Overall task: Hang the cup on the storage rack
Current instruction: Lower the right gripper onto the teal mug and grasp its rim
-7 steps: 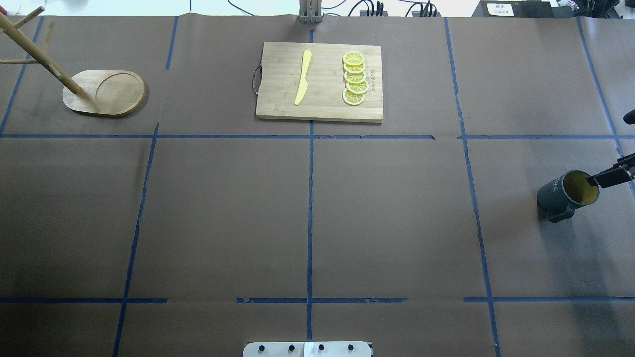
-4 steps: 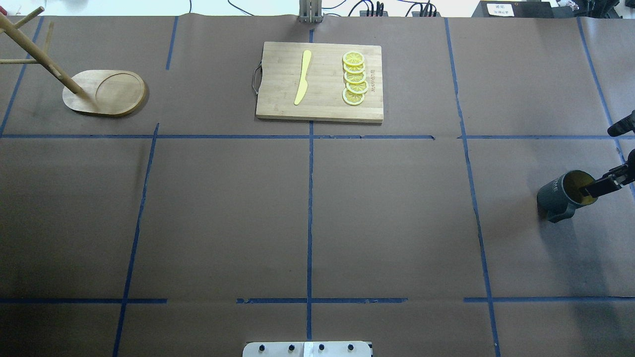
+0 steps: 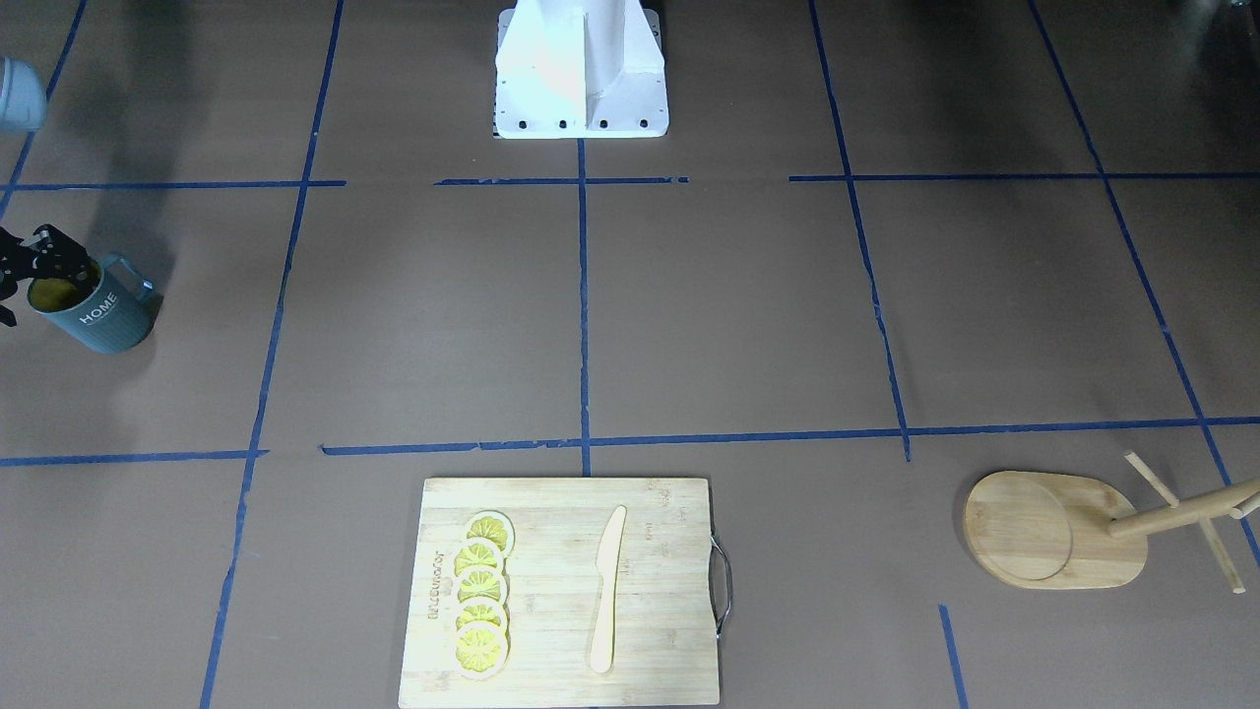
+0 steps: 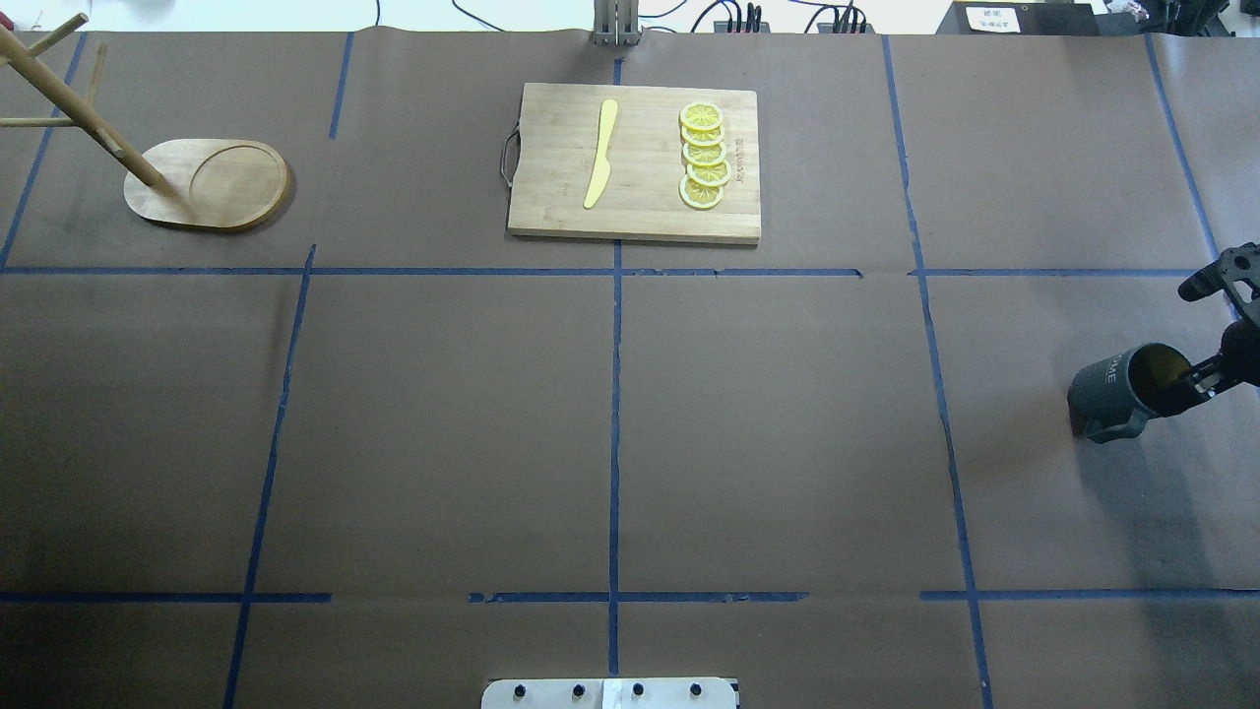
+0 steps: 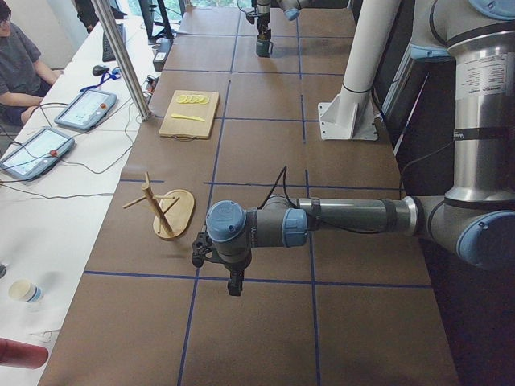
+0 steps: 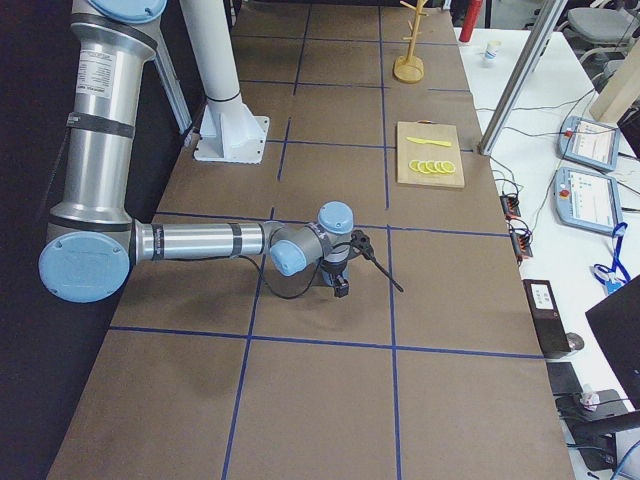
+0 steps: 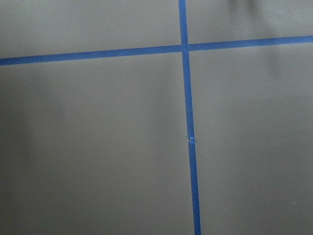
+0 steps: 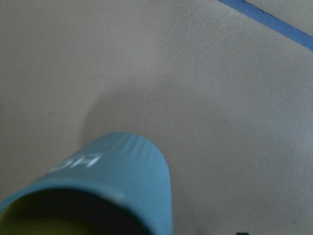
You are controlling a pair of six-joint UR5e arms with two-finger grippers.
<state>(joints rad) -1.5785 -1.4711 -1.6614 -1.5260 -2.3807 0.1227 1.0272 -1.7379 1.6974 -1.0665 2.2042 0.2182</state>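
Cup (image 4: pixel 1107 389) stands upright on the robot's right, mid-depth, handle towards the robot. Right gripper (image 4: pixel 1177 337), mostly cut off by the frame edge, is spread wide, grasping nothing: one finger (image 4: pixel 1203 375) dips inside the cup, the other stays well outside. Left gripper (image 5: pixel 216 273) is spread wide too. Farther back on the left is the rack (image 4: pixel 157 197), its pegs partly cut off.

Robotics lab. White pedestal (image 3: pixel 581 69) between left arm (image 5: pixel 346 215) and right arm (image 6: pixel 200 242), brown-papered surface (image 4: pixel 443 414) gridded in blue tape (image 4: pixel 615 394), 2 teach pendants (image 5: pixel 84 108) on a white side desk (image 5: pixel 48 233), cabling (image 4: pixel 733 15), operator (image 5: pixel 20 64) seated alongside, aluminium post (image 5: pixel 121 56).
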